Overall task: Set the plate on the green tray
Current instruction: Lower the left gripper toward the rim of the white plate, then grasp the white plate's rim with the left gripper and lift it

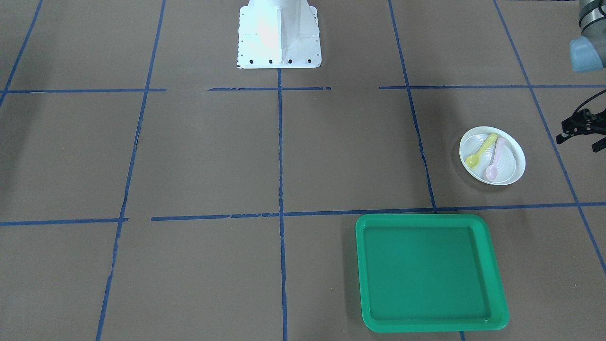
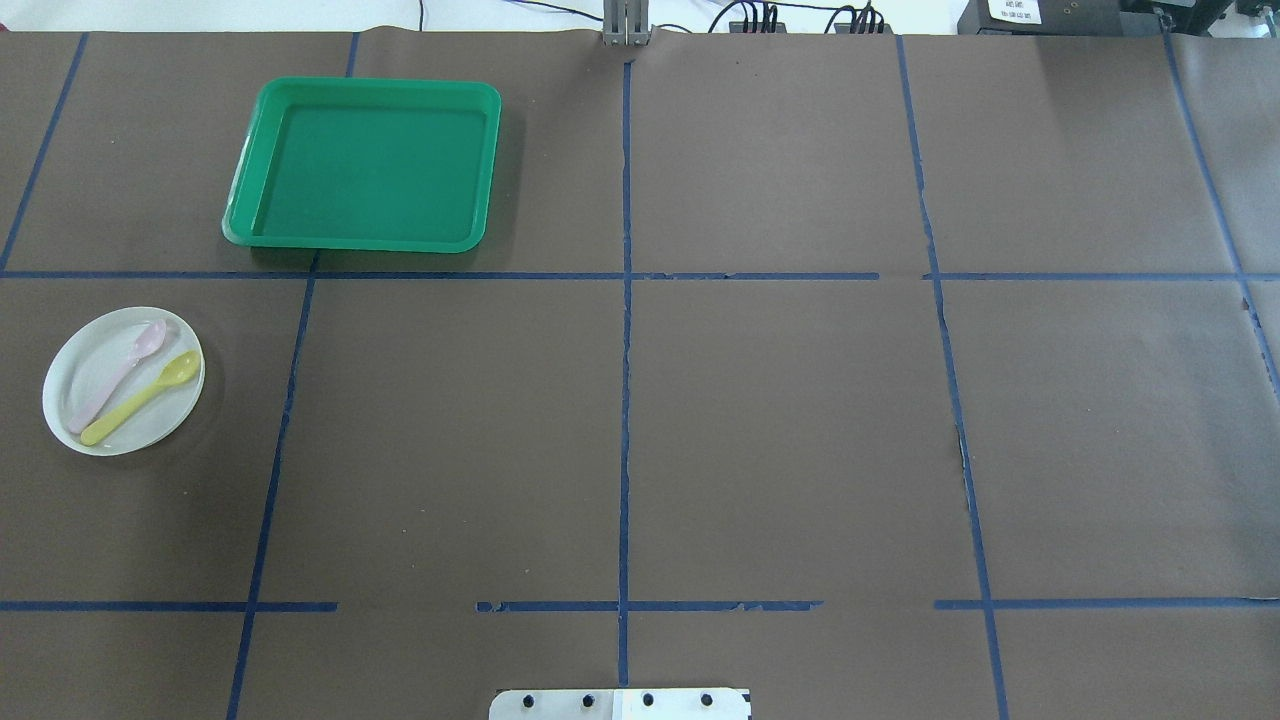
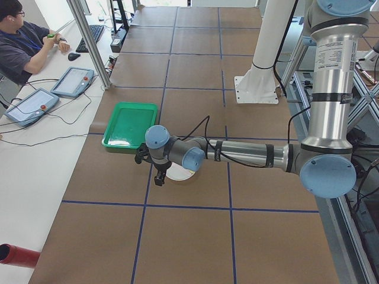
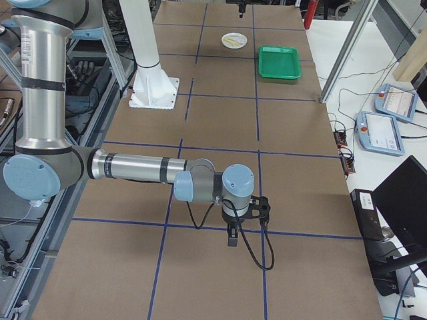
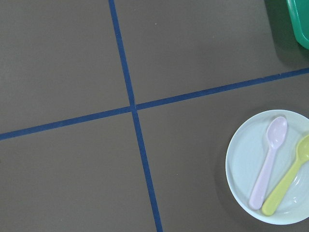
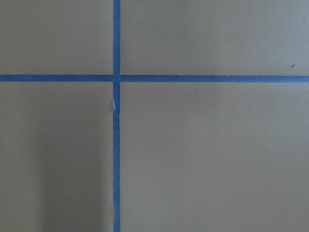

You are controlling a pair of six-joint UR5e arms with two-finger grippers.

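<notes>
Your small round white plastic plate (image 2: 166, 416) sits on the brown paper-covered table (image 2: 760, 430), on the robot's left side. It is not on the large rectangular bright green plastic tray (image 2: 370, 84). The two lie near each other but apart, with a blue tape line (image 2: 450, 275) running between them. In the overhead view the tray lies farther from the robot than the plate and a little more toward the middle.

Two small plastic spoons lie side by side in the plate, a pale pink one (image 2: 115, 375) and a yellow one (image 2: 140, 398). Both have their bowls toward the tray side.

The left pincer (image 3: 159, 176) hangs over the table just beside the plate, on the plate's outer side, and points downward. From the left-end camera its wrist hides part of the plate. Its fingers are wide apart.

The right pincer (image 4: 231, 239) is well apart from all this, near the opposite end of the table. It points down over a crossing of blue tape lines. Only the right-end camera shows it, so its fingers cannot be judged.
</notes>
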